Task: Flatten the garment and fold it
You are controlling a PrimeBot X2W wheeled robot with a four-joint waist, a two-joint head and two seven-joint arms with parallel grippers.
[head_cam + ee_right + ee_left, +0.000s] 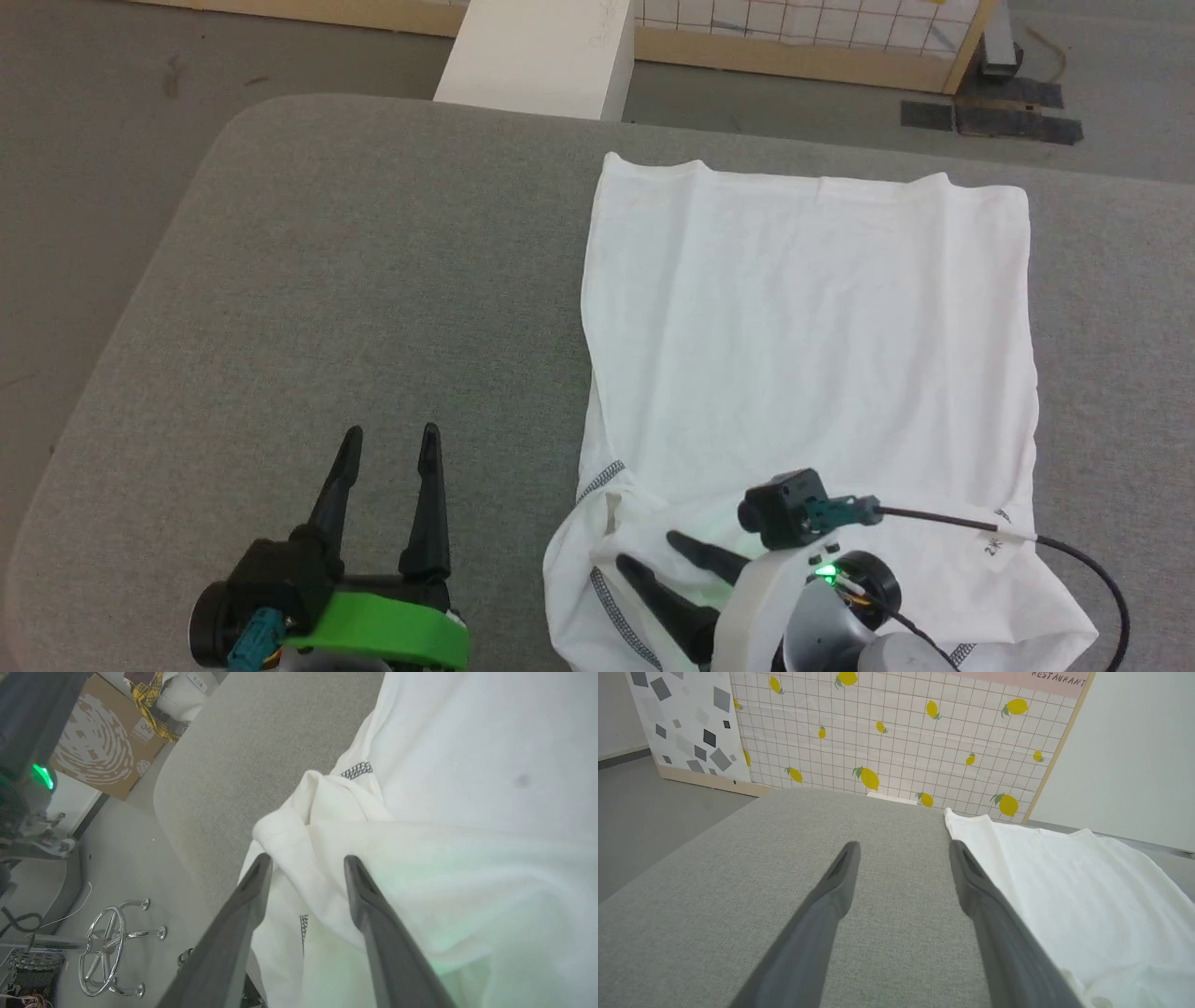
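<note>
Head view: right gripper (pixel 647 549) wide, empty

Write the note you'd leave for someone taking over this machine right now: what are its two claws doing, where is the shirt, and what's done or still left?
Left claw: open and empty, over the bare grey table, to the left of the T-shirt.
Right claw: jaws apart over the shirt's bunched corner at its near left; not visibly pinching it.
T-shirt: on the table's right half, far part lying smooth, near edge rumpled.
Done: mostly spread flat.
Left: smooth that near corner, then fold; no fold looks made yet.
</note>
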